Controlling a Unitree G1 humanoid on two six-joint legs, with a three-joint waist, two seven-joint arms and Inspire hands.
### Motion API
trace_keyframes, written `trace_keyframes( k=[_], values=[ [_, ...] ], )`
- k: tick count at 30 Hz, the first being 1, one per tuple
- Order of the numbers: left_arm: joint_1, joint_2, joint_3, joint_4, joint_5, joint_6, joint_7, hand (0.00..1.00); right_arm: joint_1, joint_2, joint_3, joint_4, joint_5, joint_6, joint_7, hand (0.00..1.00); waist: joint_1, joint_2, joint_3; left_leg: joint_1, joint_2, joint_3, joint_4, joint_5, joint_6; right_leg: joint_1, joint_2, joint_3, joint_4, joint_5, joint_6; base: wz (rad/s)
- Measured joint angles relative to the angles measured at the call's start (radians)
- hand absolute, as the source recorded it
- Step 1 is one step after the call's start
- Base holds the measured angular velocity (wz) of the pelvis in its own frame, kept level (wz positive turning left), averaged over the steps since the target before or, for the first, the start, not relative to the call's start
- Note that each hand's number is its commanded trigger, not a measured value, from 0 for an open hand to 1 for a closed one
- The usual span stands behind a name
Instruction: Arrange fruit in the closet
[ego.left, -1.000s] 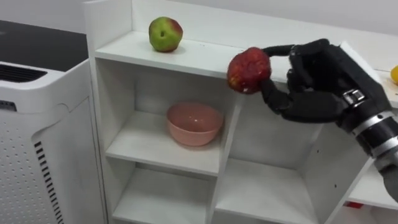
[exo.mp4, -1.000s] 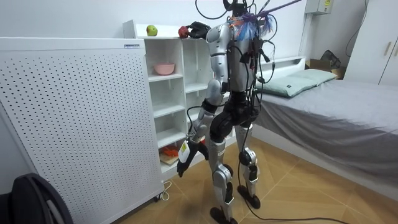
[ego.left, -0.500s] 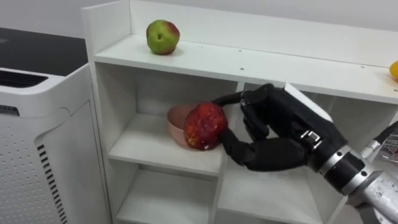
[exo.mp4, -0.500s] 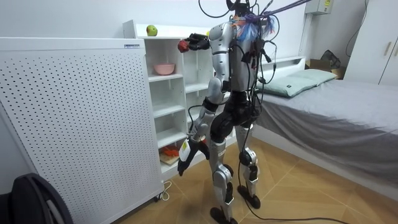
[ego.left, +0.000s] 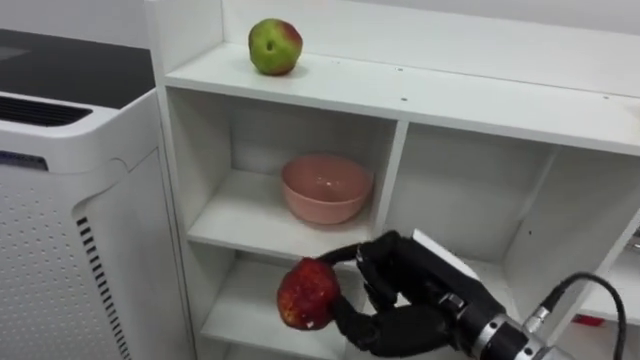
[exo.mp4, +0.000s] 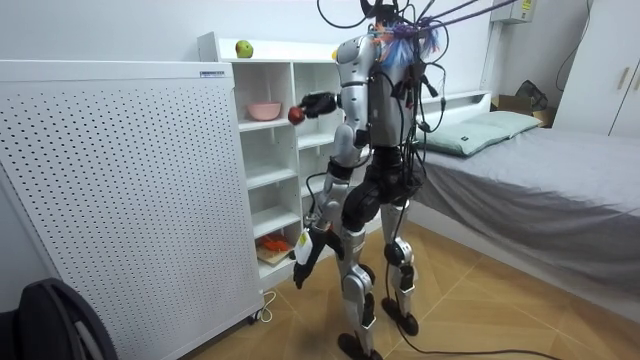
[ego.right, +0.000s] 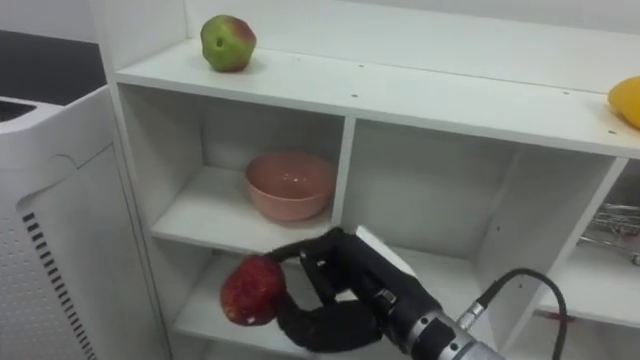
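Two apples are here. The green apple (ego.left: 275, 46) sits on top of the closet (ego.left: 430, 100). The red apple (ego.left: 308, 293) is in the right hand (ego.left: 415, 300), and the fingers and thumb curl round it from the side. It is held in the air, in front of the space under the pink bowl (ego.left: 326, 187). It is not on a shelf yet.

I think the apple could slip, because only the tips of the fingers seem to hold it. Then it would drop to the floor and get a bruise. It could also bump the edge of the shelf if the hand goes in too high. Going higher up, it might knock the bowl.

The right eye view shows a yellow fruit (ego.right: 626, 101) on the far end of the top. The room view shows the robot standing right in front of the closet, with a bed (exo.mp4: 540, 170) behind it. Its left hand (exo.mp4: 303, 262) hangs low by its leg, and those fingers are wide open.
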Motion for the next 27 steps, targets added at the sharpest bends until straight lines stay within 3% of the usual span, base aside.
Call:
trace_keyframes(
  k=[3,7,10,13,16,19,24,27],
  values=[
    [-0.039,0.000,-0.024,0.043,-0.033,-0.024,0.002,0.00,0.002,0.018,0.000,0.131,-0.076,-0.002,-0.024,1.00,0.000,0.015,0.0121,-0.088,0.001,0.000,0.076,-0.002,0.003,-0.081,-0.014,-0.007,0.078,-0.009,-0.004,0.11],
    [-0.070,0.000,-0.024,0.087,-0.127,-0.037,0.005,0.00,-0.001,0.032,-0.001,0.195,-0.105,-0.007,-0.050,1.00,-0.001,0.021,0.0208,-0.217,-0.002,0.003,0.180,-0.015,0.015,-0.230,-0.043,0.007,0.224,-0.056,-0.014,0.00],
    [-0.070,0.002,-0.024,0.090,-0.181,-0.050,0.005,0.00,-0.013,0.034,-0.004,0.251,-0.121,-0.011,-0.073,1.00,0.000,0.028,0.0315,-0.338,-0.002,0.000,0.269,-0.034,0.015,-0.362,-0.059,0.011,0.344,-0.093,-0.034,0.03],
    [-0.066,0.002,-0.028,0.088,-0.216,-0.049,0.005,0.00,-0.022,0.033,-0.005,0.298,-0.113,-0.014,-0.091,1.00,0.000,0.034,0.0348,-0.433,0.002,-0.019,0.367,-0.049,0.007,-0.451,-0.070,0.011,0.444,-0.127,-0.052,0.08],
    [-0.065,0.002,-0.043,0.091,-0.300,-0.049,0.007,0.00,-0.022,0.032,-0.005,0.302,-0.115,-0.017,-0.124,1.00,0.013,0.035,0.0348,-0.523,0.012,-0.022,0.440,-0.060,-0.004,-0.544,-0.082,0.016,0.533,-0.157,-0.060,0.06],
    [-0.053,0.002,-0.048,0.084,-0.314,-0.048,0.018,0.00,-0.022,0.032,-0.003,0.320,-0.117,-0.021,-0.152,1.00,0.027,0.036,0.0331,-0.590,0.015,-0.022,0.482,-0.056,-0.011,-0.618,-0.090,0.017,0.592,-0.166,-0.076,0.03],
    [-0.021,0.008,-0.063,0.063,-0.338,-0.049,0.032,0.00,-0.030,0.022,-0.002,0.342,-0.115,-0.045,-0.193,1.00,0.029,0.041,0.0283,-0.699,0.035,-0.023,0.538,-0.048,-0.024,-0.726,-0.087,0.016,0.651,-0.164,-0.098,0.02],
    [0.000,0.009,-0.063,0.034,-0.354,-0.057,0.041,0.00,-0.047,0.008,-0.004,0.372,-0.119,-0.048,-0.227,1.00,0.030,0.041,0.0259,-0.758,0.034,-0.027,0.551,-0.043,-0.024,-0.786,-0.092,0.012,0.669,-0.162,-0.107,0.00]
  ],
)
